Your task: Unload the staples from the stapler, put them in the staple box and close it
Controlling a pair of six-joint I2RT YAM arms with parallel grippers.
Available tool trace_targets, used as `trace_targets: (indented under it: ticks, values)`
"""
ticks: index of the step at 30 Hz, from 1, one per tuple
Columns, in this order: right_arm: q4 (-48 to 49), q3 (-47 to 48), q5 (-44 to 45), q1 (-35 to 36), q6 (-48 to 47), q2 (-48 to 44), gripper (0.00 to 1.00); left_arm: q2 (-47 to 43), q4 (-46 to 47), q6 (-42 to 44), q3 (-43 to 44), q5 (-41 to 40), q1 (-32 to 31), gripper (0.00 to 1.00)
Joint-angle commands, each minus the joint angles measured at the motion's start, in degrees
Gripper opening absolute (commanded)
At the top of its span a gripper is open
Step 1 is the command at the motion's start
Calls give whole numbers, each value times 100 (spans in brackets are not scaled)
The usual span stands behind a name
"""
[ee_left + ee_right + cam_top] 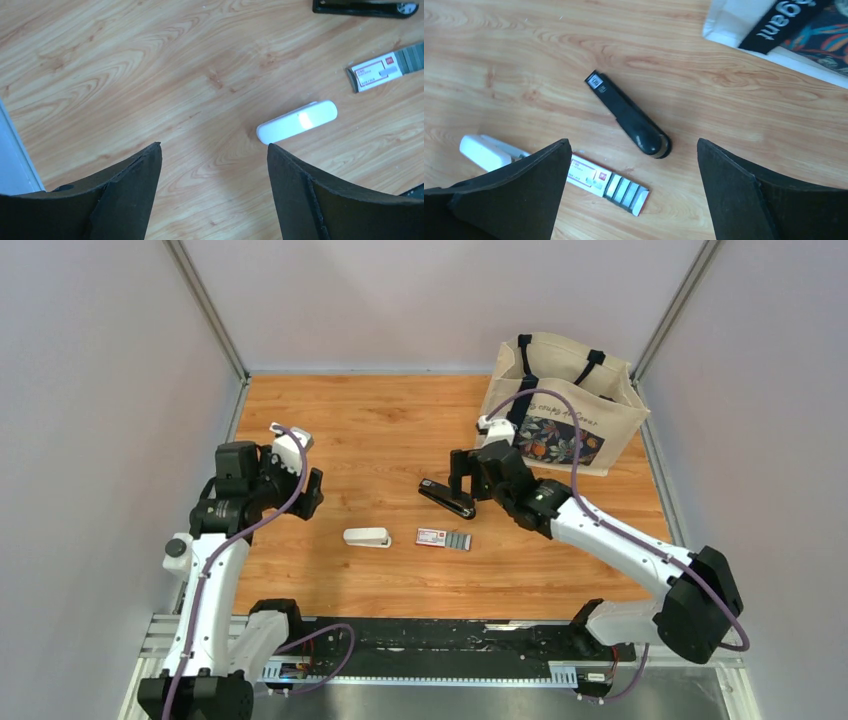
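A black stapler [445, 500] lies closed on the wooden table; it also shows in the right wrist view [629, 116] and at the top edge of the left wrist view [365, 6]. A white stapler [367, 537] lies closed to its left [296, 121] [486, 151]. Silvery-grey staples [459, 541] [625, 191] [411, 55] sit in a tray slid out of a red-and-white box [432, 536] [586, 175]. Any staples inside the staplers are hidden. My right gripper [462, 478] [632, 141] is open and empty, hovering over the black stapler. My left gripper [308, 490] [214, 145] is open and empty, left of the white stapler.
A cream tote bag [565, 405] with black straps and a floral print stands at the back right, its bottom edge in the right wrist view [774, 30]. Grey walls enclose the table on three sides. A metal rail [400, 645] runs along the near edge.
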Motion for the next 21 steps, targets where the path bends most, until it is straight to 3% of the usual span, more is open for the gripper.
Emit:
trace_targets:
  ticks: [1,4,11,19,21]
  values:
    - [-48,298,279,445,-346,191,100,111,-110,473,-168,22,-233,86]
    - [-66,290,-45,489,-609,323,100,207,-163,676,-195,4,-487,86]
    - [312,333,-653,1060,-1733,648,100,23,109,615,-581,-128,-294,86]
    - [14,1045,-399,2062,-2789,1623,100,14,189,-35,-686,136,777,87]
    - [-136,1326,-398,2281,-3009,2000,100,-29,197,-123,-730,162,980,82]
